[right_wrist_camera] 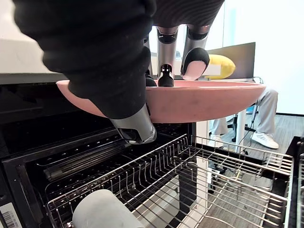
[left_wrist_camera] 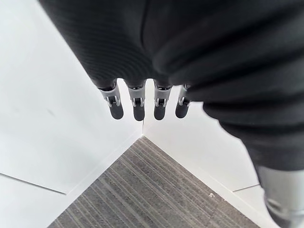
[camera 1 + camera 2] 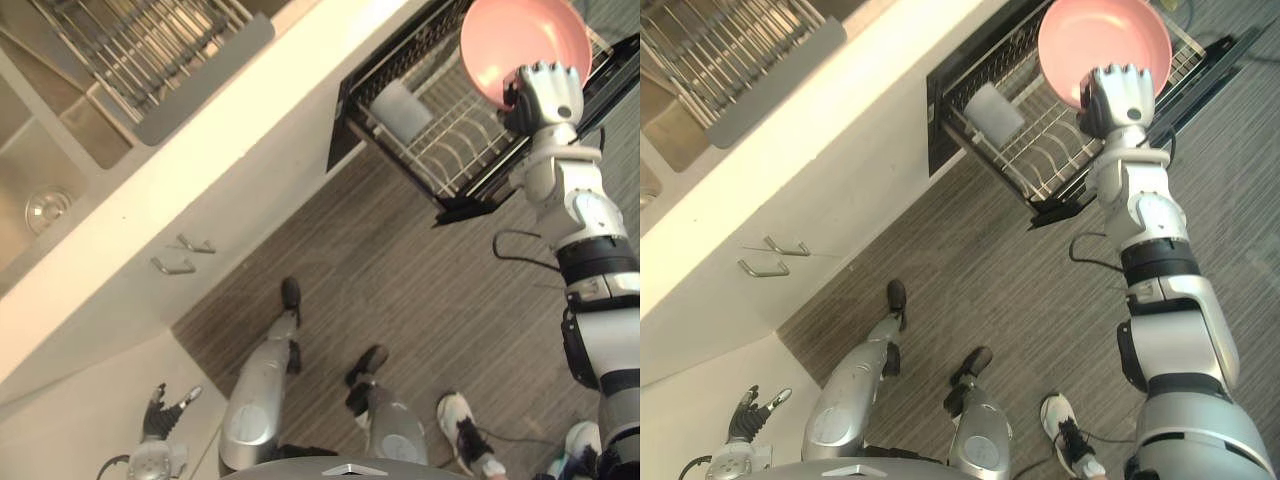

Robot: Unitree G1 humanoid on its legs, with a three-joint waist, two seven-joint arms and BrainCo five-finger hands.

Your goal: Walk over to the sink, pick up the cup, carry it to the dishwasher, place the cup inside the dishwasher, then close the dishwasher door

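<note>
In right hand (image 3: 545, 95), one pink bowl (image 3: 508, 40)

Your two head eyes are looking steeply down from high above the dishwasher rack (image 3: 455, 150), set just a small sideways step apart, so both catch that rack, the white counter (image 3: 250, 150) beside it and the striped floor (image 3: 400, 290) in front of it. Your right wrist camera sits very close behind the right hand (image 1: 95, 47), facing level along it, over the pink bowl (image 1: 204, 102) and onto the same rack just beneath. Well apart from the rack, your left wrist camera points down past the left hand (image 2: 138, 102) at white panels (image 2: 47, 118) and that same floor.
</note>
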